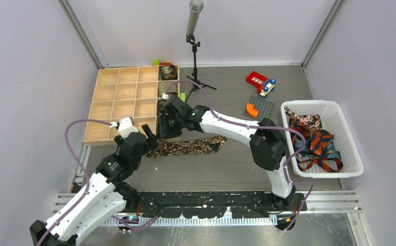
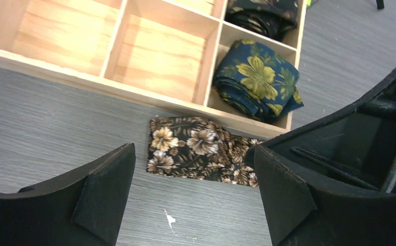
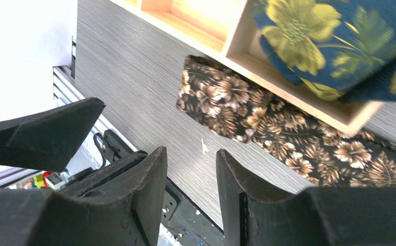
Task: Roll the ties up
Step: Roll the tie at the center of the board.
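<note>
A grey wood-grain worktop (image 1: 226, 169) sits between pale walls, with a wooden compartment tray (image 2: 83, 78) at the back left and a white basket (image 1: 334, 174) at the right edge. The basket holds a loose heap of unrolled ties (image 1: 316, 141).

The brown floral tie (image 1: 185, 146) lies flat on the worktop. It runs along the tray's near wall, just in front of it, and one end sits below both arms. Four rolled ties fill the tray's right-hand column, among them a blue one with yellow flowers (image 2: 257, 79), and a darker one (image 2: 262, 15) in the next compartment back.

The left gripper (image 2: 195, 156) hangs over the brown tie's squared end. Its fingers are spread wide and hold nothing. The right gripper (image 3: 191, 154) is just beside it, with a narrower gap between its fingers and nothing held either.

This looks like the start of rolling the brown tie, which is laid out with its end already folded over once. The next move probably calls for pinching the squared end cleanly off the worktop. The end then has to be turned over on itself again while the rest of the tie stays flat and straight.
</note>
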Robot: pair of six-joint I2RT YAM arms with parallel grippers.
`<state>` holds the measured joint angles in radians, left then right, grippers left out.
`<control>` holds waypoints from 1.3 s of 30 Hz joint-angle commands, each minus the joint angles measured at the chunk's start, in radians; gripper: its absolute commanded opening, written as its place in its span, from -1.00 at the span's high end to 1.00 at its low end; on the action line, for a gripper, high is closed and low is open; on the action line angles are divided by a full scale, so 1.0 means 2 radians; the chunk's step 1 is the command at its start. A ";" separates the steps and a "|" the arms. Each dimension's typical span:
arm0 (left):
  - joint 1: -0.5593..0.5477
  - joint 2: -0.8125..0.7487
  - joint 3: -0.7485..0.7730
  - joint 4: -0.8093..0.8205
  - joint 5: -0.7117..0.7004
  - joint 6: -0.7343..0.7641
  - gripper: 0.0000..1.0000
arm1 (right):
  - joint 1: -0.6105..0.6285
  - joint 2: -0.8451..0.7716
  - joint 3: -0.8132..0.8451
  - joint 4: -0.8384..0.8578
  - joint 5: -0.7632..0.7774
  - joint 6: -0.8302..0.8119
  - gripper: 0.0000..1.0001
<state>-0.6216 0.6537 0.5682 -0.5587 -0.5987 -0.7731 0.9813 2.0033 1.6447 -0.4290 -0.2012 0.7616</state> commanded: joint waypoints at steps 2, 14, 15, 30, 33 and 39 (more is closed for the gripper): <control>0.046 -0.044 -0.018 -0.037 0.012 0.011 -0.75 | 0.019 0.050 0.093 -0.045 0.023 -0.023 0.12; 0.149 -0.044 -0.033 -0.037 0.118 0.034 -0.69 | 0.026 0.120 0.135 -0.065 0.028 -0.039 0.46; 0.150 -0.041 -0.035 -0.034 0.121 0.034 -0.68 | 0.026 0.120 0.132 -0.065 0.030 -0.040 0.48; 0.180 0.011 -0.050 0.005 0.190 0.035 -0.67 | 0.021 0.084 0.066 -0.058 0.065 -0.052 0.59; 0.198 0.030 -0.060 0.031 0.232 0.039 -0.70 | 0.019 0.077 0.049 -0.050 0.065 -0.050 0.61; 0.240 0.078 -0.093 0.112 0.338 0.044 -0.64 | 0.013 0.066 0.021 -0.032 0.060 -0.044 0.63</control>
<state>-0.1852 0.7639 0.4179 -0.4885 -0.0975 -0.7082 1.0195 2.2013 1.7142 -0.5220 -0.1036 0.6823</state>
